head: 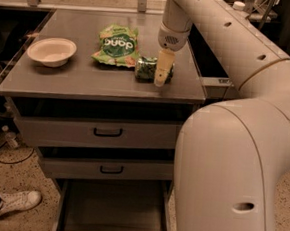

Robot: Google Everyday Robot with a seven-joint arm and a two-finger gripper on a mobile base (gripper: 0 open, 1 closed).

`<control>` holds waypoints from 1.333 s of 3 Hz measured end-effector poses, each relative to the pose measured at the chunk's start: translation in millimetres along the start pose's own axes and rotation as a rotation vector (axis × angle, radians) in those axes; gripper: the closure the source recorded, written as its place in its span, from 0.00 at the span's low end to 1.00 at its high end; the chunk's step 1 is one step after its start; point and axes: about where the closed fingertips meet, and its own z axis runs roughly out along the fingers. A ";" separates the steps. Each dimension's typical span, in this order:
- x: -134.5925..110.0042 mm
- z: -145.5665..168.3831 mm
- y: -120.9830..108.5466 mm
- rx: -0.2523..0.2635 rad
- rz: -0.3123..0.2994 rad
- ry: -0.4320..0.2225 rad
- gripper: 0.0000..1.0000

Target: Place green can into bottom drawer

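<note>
1. The green can lies on its side on the grey cabinet top, near the front right corner and just in front of a flat green snack bag.
2. The gripper points straight down at the can and overlaps its right half, with its tip at or close to the cabinet top. Its cream body hides the contact area. I cannot tell from this angle whether it is spread around the can, pinching it, or pressed together beside it.
3. The robot's large white arm fills the right side of the view. It curves up and over to reach the can from behind.
4. A pale, empty bowl sits well apart on the left of the cabinet top.
5. Below the top are two shallow drawers with black handles, an upper drawer and a middle drawer. Each looks pulled out only slightly.
6. The bottom drawer is pulled well out at floor level, and the part of its flat floor in view is bare.
7. A person's white shoe stands on the floor to the left of the drawers.
8. Judged step: this is the pickup. The can is on the top and not yet lifted, so the task is at an early stage.
9. The next move likely calls for a firm grip across the can's round body, since a can on its side may roll. It then needs a lift clear of the top, a carry forward past the front edge and the two upper drawers, and a long descent into the open bottom drawer before release.
</note>
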 end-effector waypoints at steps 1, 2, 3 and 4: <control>0.5 4.1 9.9 -0.026 0.008 -0.011 0.00; 0.5 4.2 9.9 -0.026 0.008 -0.011 0.19; 0.5 4.2 9.9 -0.026 0.008 -0.011 0.42; 0.5 4.2 9.9 -0.026 0.008 -0.011 0.65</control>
